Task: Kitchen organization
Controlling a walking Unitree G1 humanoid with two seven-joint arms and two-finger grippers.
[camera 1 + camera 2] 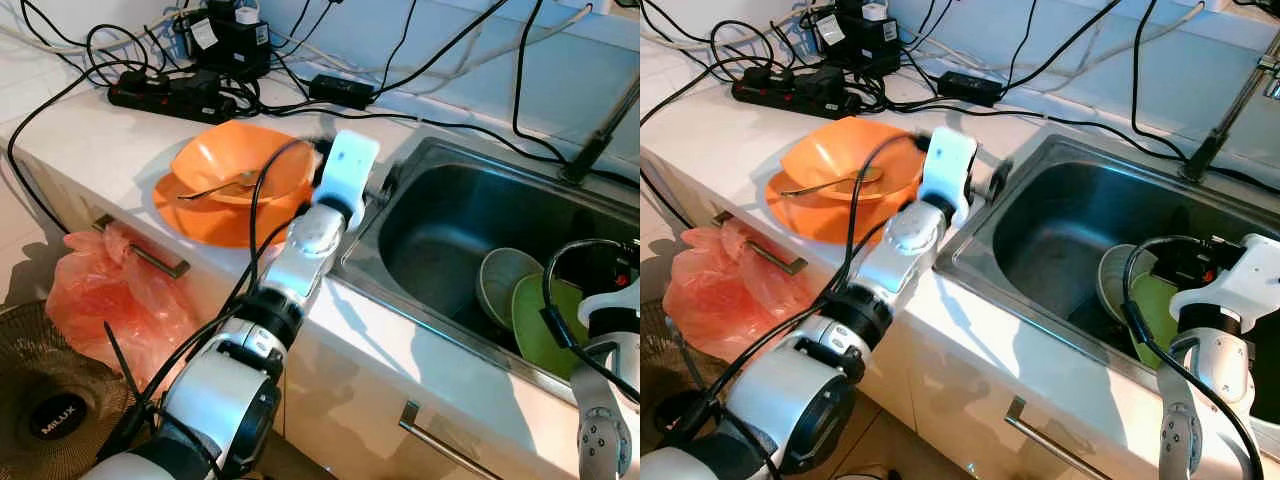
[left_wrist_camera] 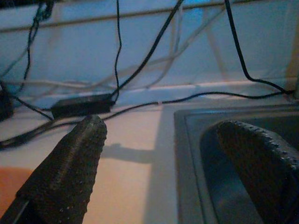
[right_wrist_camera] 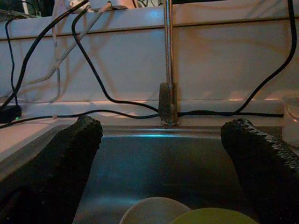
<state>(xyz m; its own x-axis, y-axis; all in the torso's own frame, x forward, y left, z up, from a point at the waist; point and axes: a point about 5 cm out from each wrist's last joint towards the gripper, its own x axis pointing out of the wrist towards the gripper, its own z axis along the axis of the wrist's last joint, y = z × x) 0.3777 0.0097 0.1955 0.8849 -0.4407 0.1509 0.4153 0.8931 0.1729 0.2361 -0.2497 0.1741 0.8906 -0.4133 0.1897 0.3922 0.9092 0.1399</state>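
My left gripper [image 2: 154,172] is spread wide with nothing between its fingers [image 2: 70,172]; one finger hangs over the white countertop [image 1: 100,150], the other over the left side of the steel sink [image 1: 1060,230], so I straddle the sink's rim. My left arm reaches forward across the counter edge, with the wrist just beside the orange dishes.

My right gripper [image 3: 163,158] is also spread and empty, low over the sink basin and facing the upright faucet stem [image 3: 167,70] at the back wall. Below it lie a pale bowl [image 1: 505,280] and a green plate [image 1: 545,320], the plate overlapping the bowl's right side, both leaning against the basin's right part. The left half of the basin floor is bare steel.

Beside my left wrist, an orange bowl [image 1: 240,165] sits on an orange plate [image 1: 215,215] near the counter's front edge. A spoon [image 1: 215,188] rests in the bowl, its long axis running roughly along the counter: handle end toward my left over the bowl's rim, bowl end toward the sink.

Behind the dishes, a black power strip [image 1: 165,95], an adapter [image 1: 340,90] and tangled black cables [image 1: 450,125] cover the back of the counter, some running past the sink's rear edge. Between dishes and sink there is a narrow strip of bare counter. Below the counter hang a drawer handle [image 1: 145,255] and a pink plastic bag [image 1: 110,300]; a fan [image 1: 55,400] stands on the floor.
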